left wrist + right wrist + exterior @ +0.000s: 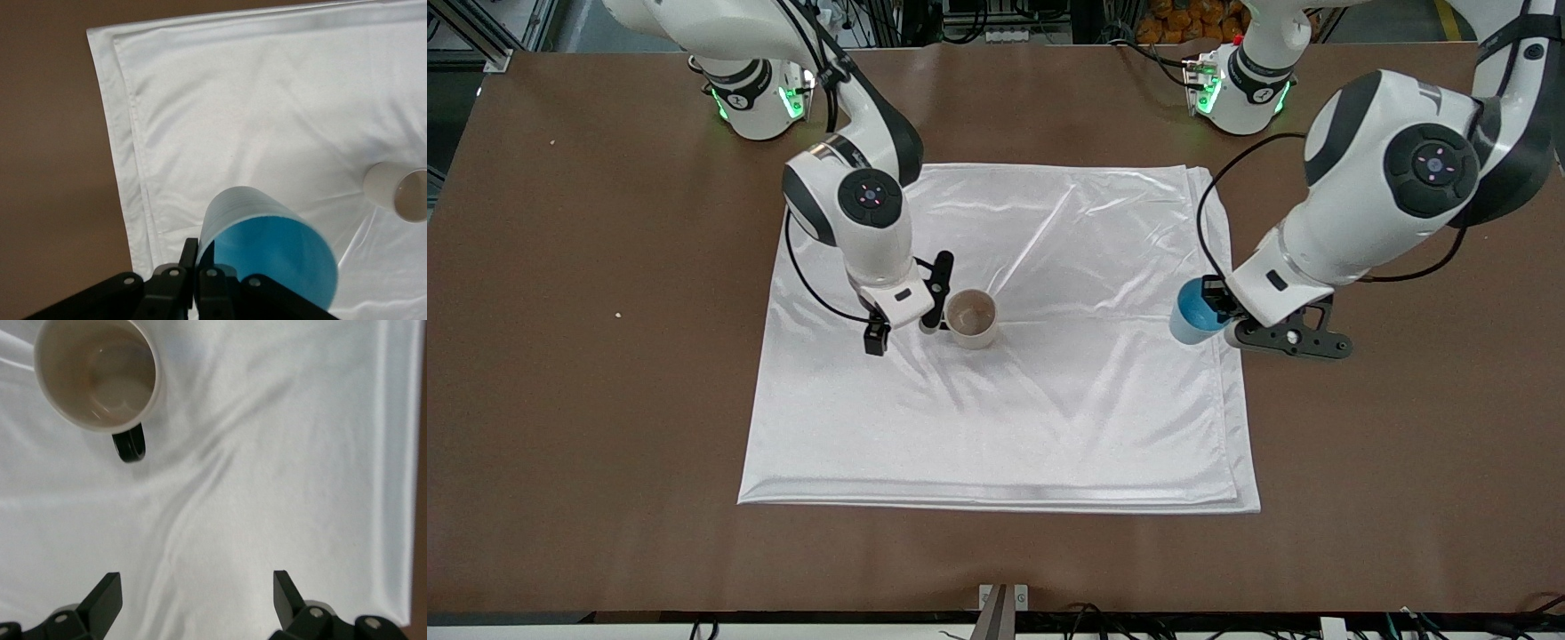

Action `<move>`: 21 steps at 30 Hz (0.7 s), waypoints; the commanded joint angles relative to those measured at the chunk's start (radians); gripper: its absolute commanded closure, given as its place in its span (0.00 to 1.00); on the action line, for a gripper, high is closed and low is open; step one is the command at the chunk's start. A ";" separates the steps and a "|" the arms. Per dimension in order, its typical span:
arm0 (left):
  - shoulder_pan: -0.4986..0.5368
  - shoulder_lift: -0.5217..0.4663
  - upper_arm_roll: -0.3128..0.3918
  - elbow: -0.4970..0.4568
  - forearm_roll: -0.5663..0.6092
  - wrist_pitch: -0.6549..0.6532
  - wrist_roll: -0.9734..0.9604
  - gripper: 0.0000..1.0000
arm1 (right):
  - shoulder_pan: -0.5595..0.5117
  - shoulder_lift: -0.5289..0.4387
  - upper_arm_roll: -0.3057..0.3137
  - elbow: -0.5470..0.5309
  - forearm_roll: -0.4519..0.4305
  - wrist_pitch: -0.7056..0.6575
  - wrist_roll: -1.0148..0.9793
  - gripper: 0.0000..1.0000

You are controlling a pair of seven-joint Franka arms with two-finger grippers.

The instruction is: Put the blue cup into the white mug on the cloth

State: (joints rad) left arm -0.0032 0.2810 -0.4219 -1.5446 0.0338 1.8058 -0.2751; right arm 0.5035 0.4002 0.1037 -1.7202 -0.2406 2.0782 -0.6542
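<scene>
The surface carries the cloth, spread flat as the work area. The white mug stands upright on the cloth, mouth up to receive. The blue cup is gripped by the left pincer over the cloth's edge toward the left arm's end, tilted for transfer. The right pincer hovers spread and empty beside the mug, probably having released it.

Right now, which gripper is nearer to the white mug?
Right. The right gripper is open just beside the white mug; the left gripper holds the blue cup over the cloth's edge.
</scene>
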 commanded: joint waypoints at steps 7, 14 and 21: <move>-0.129 0.026 -0.011 0.011 0.011 -0.013 -0.277 1.00 | -0.137 -0.205 0.013 -0.016 0.000 -0.124 0.002 0.00; -0.198 0.053 -0.011 0.011 0.011 0.033 -0.380 1.00 | -0.166 -0.319 0.008 -0.015 0.001 -0.233 0.012 0.00; -0.262 0.092 -0.011 0.012 0.011 0.105 -0.481 1.00 | -0.223 -0.417 0.008 -0.013 0.003 -0.343 0.011 0.00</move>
State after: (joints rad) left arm -0.2260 0.3442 -0.4339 -1.5463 0.0338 1.8665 -0.6784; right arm 0.3262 0.0717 0.1021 -1.7100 -0.2400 1.7938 -0.6543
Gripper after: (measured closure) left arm 0.965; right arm 0.000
